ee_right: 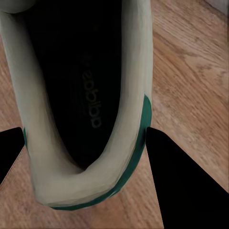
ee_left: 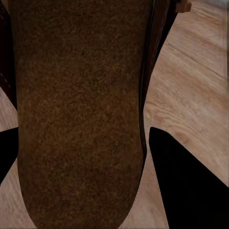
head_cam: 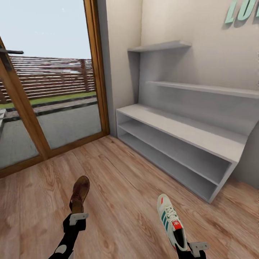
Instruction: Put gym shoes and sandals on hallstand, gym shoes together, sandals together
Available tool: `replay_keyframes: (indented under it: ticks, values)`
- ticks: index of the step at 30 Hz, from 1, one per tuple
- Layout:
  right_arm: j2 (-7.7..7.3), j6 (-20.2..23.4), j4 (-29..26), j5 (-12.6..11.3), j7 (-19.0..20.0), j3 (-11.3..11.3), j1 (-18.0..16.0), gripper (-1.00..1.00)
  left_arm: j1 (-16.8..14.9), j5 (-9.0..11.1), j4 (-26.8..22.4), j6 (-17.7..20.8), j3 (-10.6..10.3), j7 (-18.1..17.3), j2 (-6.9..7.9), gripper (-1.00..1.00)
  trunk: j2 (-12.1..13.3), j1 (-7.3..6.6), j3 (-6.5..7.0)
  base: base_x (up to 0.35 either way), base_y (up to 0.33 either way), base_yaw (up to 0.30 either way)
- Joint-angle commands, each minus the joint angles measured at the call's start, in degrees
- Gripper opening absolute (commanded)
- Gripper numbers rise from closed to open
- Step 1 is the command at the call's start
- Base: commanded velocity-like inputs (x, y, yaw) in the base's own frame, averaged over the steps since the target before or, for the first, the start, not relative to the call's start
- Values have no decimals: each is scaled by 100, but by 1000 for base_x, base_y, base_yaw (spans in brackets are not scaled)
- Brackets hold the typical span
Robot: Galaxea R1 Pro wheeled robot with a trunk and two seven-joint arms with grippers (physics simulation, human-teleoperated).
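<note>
Brown sandal [head_cam: 79,194]: sitting between the fingers of the left gripper [head_cam: 76,218], heel end in the grip, toe pointing away over the corridor floor [head_cam: 118,180]; its tan footbed [ee_left: 78,114] is running out from between the 2 dark fingers [ee_left: 191,186].
White gym shoe [head_cam: 171,221]: being held at the heel by the right gripper [head_cam: 196,248], toe pointing away, green stripes showing.
Writing: "adidas" is reading on the insole [ee_right: 93,105].
Hallstand [head_cam: 180,144]: standing against the wall, its tiers bare.
Wall lettering [head_cam: 242,10]: teal, cut off, partly readable.
</note>
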Motion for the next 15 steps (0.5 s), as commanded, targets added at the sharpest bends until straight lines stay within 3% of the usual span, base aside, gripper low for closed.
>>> replay_keyframes:
  ticks: [1,15]
  values:
    - [-2,-19,8,-55,21,43,-6,-100,-2,-46,2,-15,12,25,-1,-100,-2,2,-5,275,239,-268]
    - [-2,-19,8,-55,21,43,-6,-100,-2,-46,1,-15,8,25,-1,-100,-2,2,-5,274,240,-268]
